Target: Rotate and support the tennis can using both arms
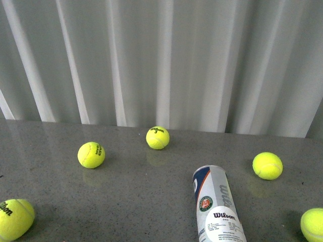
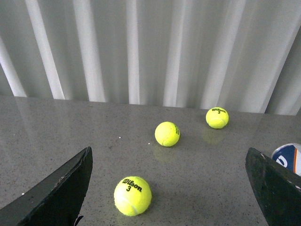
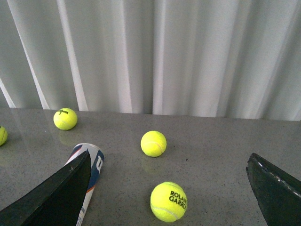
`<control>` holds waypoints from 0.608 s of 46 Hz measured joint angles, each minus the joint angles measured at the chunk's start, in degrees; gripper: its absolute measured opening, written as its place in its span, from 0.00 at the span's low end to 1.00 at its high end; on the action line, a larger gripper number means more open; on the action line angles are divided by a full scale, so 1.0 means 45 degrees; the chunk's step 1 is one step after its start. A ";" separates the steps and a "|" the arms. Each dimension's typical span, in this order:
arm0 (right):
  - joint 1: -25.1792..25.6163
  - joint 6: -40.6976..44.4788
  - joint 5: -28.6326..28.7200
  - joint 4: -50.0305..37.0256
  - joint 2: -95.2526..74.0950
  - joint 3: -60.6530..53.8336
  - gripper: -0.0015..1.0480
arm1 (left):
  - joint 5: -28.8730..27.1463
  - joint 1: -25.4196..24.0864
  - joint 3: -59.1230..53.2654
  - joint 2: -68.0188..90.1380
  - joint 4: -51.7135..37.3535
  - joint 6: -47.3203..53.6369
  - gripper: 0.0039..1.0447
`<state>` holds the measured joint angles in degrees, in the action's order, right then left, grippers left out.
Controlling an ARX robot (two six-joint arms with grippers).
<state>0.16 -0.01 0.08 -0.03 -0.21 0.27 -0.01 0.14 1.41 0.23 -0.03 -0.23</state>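
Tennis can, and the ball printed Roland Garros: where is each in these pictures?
tennis can [image 1: 218, 209]: front view, on the middle of its label.
Roland Garros ball [image 3: 168, 201]: right wrist view, on its printed face.

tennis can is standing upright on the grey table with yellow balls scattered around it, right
Not quite. The tennis can is lying on its side, not standing upright, as the front view shows. It does rest on the grey table, with yellow balls scattered around it.
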 joint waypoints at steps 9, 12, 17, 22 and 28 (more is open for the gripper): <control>0.0000 0.0005 0.0000 0.0000 0.0000 0.0000 0.93 | 0.0000 0.0000 0.0000 0.0000 0.0000 -0.0005 0.94; 0.0000 0.0000 0.0000 0.0000 0.0000 0.0000 0.93 | 0.0000 0.0000 0.0000 0.0000 0.0000 0.0000 0.94; 0.0000 0.0000 0.0000 0.0000 0.0000 0.0000 0.93 | 0.0000 0.0000 0.0000 0.0000 0.0000 -0.0005 0.94; 0.0000 0.0000 0.0000 0.0000 0.0000 0.0000 0.93 | 0.0000 0.0000 0.0000 0.0000 0.0000 0.0000 0.94; 0.0000 0.0000 0.0000 0.0000 0.0000 0.0000 0.93 | 0.0000 0.0000 0.0000 0.0000 0.0000 0.0000 0.94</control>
<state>0.16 -0.01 0.08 -0.03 -0.21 0.27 -0.01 0.14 1.41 0.23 -0.03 -0.23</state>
